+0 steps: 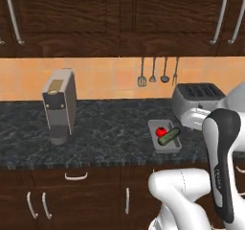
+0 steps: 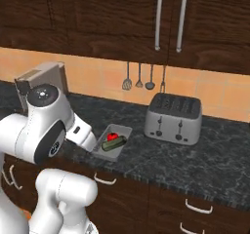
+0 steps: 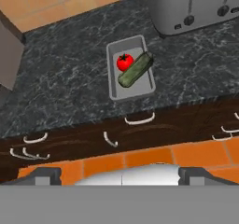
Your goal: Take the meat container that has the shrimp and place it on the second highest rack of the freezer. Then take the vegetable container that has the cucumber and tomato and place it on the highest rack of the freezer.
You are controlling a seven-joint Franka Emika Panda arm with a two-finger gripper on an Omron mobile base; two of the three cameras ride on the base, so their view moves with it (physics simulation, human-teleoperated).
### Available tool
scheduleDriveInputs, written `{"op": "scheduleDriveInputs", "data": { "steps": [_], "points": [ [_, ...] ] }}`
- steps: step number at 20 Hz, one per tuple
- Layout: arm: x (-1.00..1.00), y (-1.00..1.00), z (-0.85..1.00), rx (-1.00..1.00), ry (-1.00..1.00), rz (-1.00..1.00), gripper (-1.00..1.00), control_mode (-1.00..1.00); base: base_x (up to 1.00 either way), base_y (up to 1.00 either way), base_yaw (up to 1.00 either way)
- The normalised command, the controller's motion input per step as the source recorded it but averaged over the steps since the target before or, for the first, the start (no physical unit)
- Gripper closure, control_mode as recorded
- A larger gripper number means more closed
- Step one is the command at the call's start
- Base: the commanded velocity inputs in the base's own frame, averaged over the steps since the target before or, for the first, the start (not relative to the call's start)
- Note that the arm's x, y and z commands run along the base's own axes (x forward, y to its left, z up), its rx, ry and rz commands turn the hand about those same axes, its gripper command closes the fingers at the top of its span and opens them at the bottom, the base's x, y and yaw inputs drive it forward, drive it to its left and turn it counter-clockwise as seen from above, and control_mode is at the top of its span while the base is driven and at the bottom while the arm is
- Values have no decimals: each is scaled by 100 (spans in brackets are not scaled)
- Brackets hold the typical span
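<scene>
The vegetable container [image 3: 140,90] is a shallow grey tray on the dark counter, close to its front edge. In it lie the red tomato [image 3: 124,62] and the green cucumber [image 3: 136,70], side by side. From the base it appears as the vegetable container [image 1: 153,126] [image 2: 122,130] with the tomato [image 1: 161,132] [image 2: 112,137] and the cucumber [image 1: 169,137] [image 2: 114,144]. My gripper [image 3: 120,176] is open, fingertips [image 3: 46,175] wide apart with nothing between them, held back from the counter over the orange floor. The meat container, the shrimp and the freezer are out of view.
A silver toaster [image 1: 196,97] [image 2: 174,117] [image 3: 191,6] stands just behind and right of the tray. A grey coffee machine [image 1: 60,104] [image 2: 39,79] stands further left. Utensils [image 1: 153,73] hang on the wall. Dark drawers with handles [image 3: 139,120] lie under the counter edge.
</scene>
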Motion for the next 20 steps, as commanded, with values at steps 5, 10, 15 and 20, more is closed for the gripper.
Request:
{"op": "scheduleDriveInputs", "data": {
  "steps": [5,10,15,20],
  "points": [
    [0,0,0,0,0,0,-100,100,54,41,-48],
    [0,0,0,0,0,0,-100,100,-11,3,-3],
    [-5,-39,-63,8,15,-7,-100,-100,0,0,0],
    [7,-34,-58,10,26,-5,-100,-100,0,0,0]
  ]
}}
